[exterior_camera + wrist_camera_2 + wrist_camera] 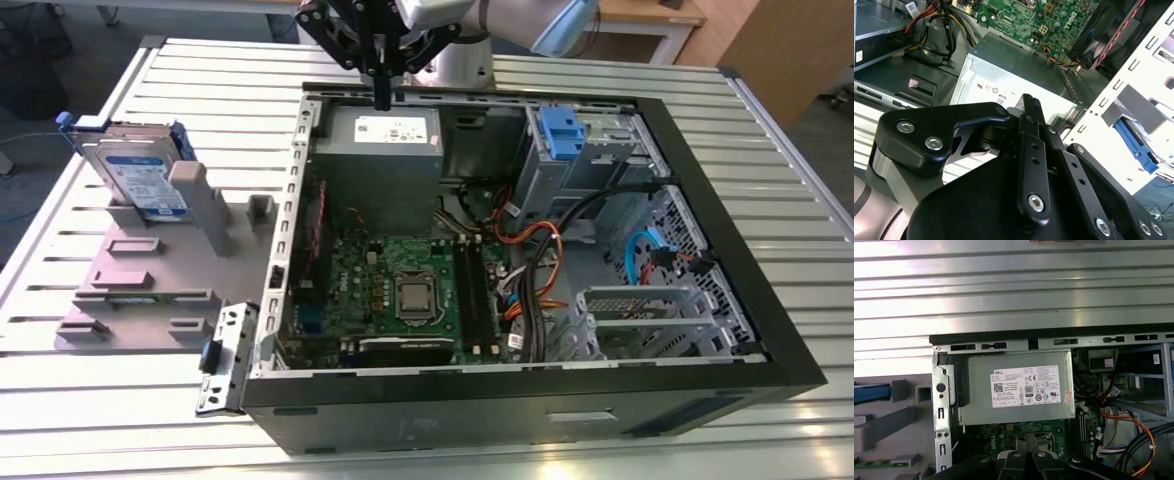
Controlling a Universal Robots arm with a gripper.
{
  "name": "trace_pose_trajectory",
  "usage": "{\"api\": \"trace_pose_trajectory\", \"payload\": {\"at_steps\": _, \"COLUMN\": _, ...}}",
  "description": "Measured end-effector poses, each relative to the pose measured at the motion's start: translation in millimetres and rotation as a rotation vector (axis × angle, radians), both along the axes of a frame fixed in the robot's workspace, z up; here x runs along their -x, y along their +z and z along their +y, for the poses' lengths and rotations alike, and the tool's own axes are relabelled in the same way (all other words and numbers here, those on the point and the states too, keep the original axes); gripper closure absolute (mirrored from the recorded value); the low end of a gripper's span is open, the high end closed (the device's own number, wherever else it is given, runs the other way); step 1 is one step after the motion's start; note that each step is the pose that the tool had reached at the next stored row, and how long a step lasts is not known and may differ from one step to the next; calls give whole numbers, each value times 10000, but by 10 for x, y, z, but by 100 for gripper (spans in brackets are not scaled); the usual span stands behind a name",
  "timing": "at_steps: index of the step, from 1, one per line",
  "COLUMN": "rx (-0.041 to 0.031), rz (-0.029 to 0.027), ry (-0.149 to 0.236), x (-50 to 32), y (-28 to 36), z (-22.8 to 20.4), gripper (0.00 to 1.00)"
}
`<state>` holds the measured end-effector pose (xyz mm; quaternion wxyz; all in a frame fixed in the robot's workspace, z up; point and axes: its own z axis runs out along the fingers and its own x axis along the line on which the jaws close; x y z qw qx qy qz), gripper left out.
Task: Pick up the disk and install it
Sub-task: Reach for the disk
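The disk [140, 175], a silver drive with a white-and-blue label in a blue carrier frame, stands on edge in a grey fixture [147, 290] at the exterior view's left, outside the computer case. My gripper [383, 98] hangs over the far wall of the open case, above the grey power supply [387, 135], well to the right of the disk and apart from it. Its black fingers [1029, 107] are pressed together with nothing between them. A blue strip of the disk's carrier [871, 392] shows in the first wrist view.
The open black case [534, 385] lies on a slatted metal table [200, 70]. Inside are the green motherboard [400, 285], orange and black cables [534, 250], and a metal drive bay with a blue clip [561, 135]. A loose bracket [224, 355] lies by the case's left wall.
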<state>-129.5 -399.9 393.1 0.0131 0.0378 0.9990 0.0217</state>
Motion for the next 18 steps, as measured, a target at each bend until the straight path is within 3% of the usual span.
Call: {"api": "trace_pose_trajectory", "payload": {"at_steps": 18, "rx": 1, "rz": 0, "ry": 0, "x": 68, "y": -5, "z": 0, "gripper": 89}}
